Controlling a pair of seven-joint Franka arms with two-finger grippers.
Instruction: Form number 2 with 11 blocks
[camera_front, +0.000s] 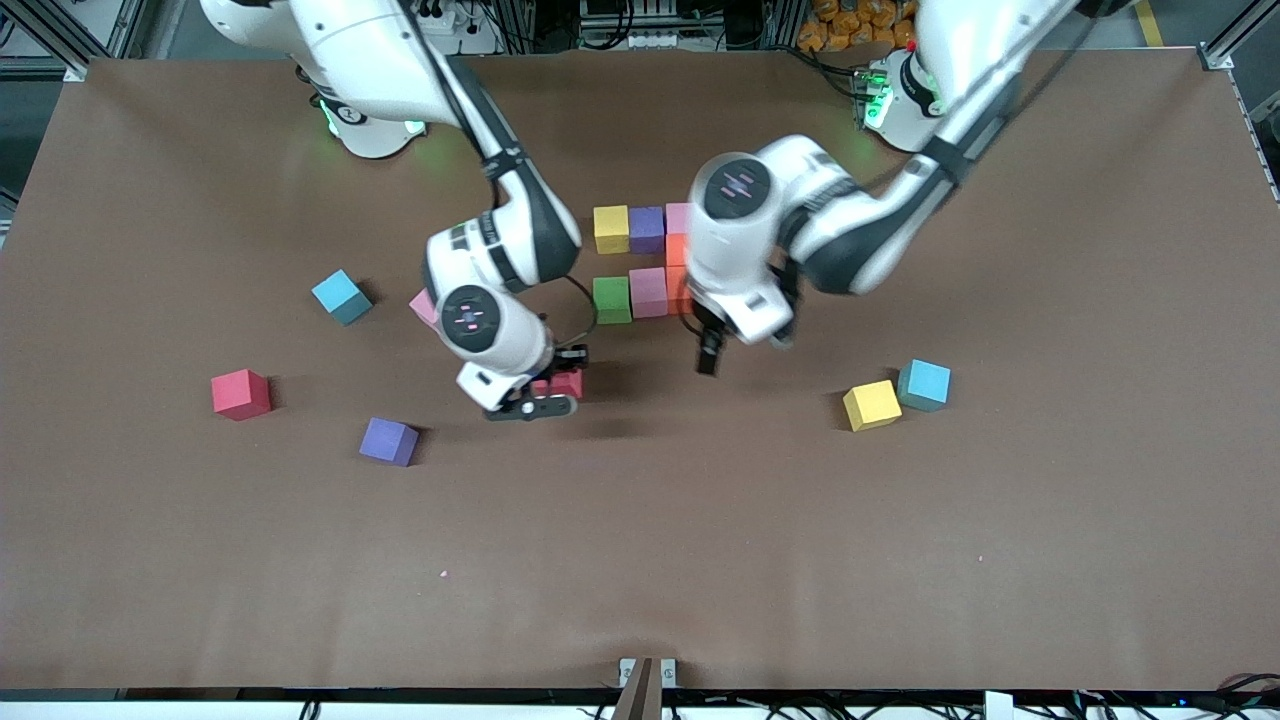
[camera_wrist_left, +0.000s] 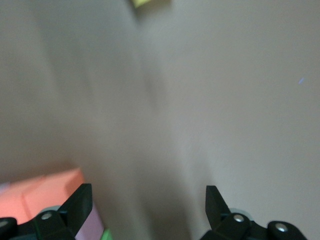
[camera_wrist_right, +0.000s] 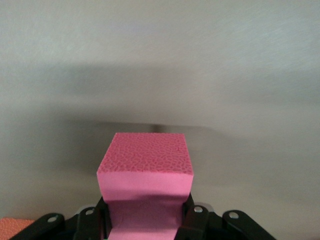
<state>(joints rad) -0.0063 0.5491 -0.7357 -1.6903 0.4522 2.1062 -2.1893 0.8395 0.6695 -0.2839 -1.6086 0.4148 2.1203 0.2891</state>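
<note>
Here the right arm reaches from its base down toward the middle of the brown table (camera_front: 900, 560), its wrist bent so that the right end effector (camera_front: 560, 392) points low over the bare surface, its fingers clamped on a red-pink matte foam cube (camera_wrist_right: 145, 172). In the front view that cube shows red between the black fingers; in the right wrist view it reads deep pink, with its top face clear above the pads.

The left arm folds at the elbow and comes in over the block group, and the left end effector (camera_front: 712, 352) hangs well above the table with its fingers spread wide and nothing between them.

The unfinished number 2 (camera_front: 645, 262) lies under and beside the left wrist: a yellow foam cube (camera_front: 611, 228), a purple foam cube (camera_front: 647, 229) and a pink one in the farther row, an orange foam cube (camera_front: 676, 249) below, then a green foam cube (camera_front: 611, 299) and a pink foam cube (camera_front: 648, 292) with orange beside it.

Loose cubes lie well apart: light blue (camera_front: 341, 297), red (camera_front: 240, 394) and purple (camera_front: 389, 441) toward the right arm's end, yellow (camera_front: 871, 405) touching light blue (camera_front: 924, 385) toward the left arm's end.
</note>
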